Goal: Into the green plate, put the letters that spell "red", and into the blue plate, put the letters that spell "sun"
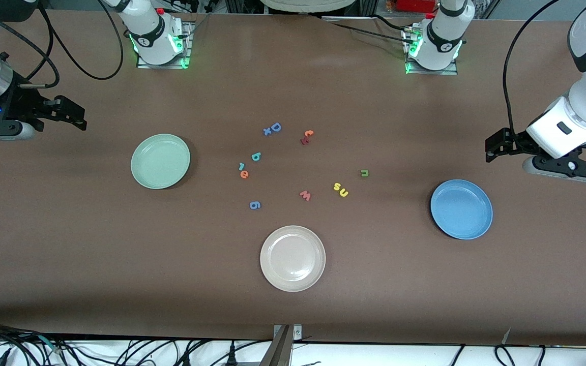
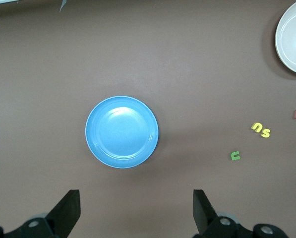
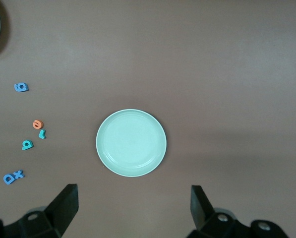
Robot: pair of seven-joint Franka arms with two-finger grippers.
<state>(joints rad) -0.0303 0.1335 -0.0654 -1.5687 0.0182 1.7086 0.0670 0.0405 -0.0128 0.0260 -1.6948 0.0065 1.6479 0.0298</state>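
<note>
Both plates empty, green plate (image 1: 160, 161) and blue plate (image 1: 461, 209), foam letters (image 1: 255, 156) between; left gripper (image 2: 137, 210) and right gripper (image 3: 133, 208) waiting above, fingers apart, holding nothing.

Both plates, green (image 1: 160, 161) and blue (image 1: 461, 209), lie bare with open table (image 1: 425, 305) all round. The letters (image 1: 255, 157) cluster mid-table, some touching. The white plate (image 1: 292, 258) sits toward the front edge.
</note>
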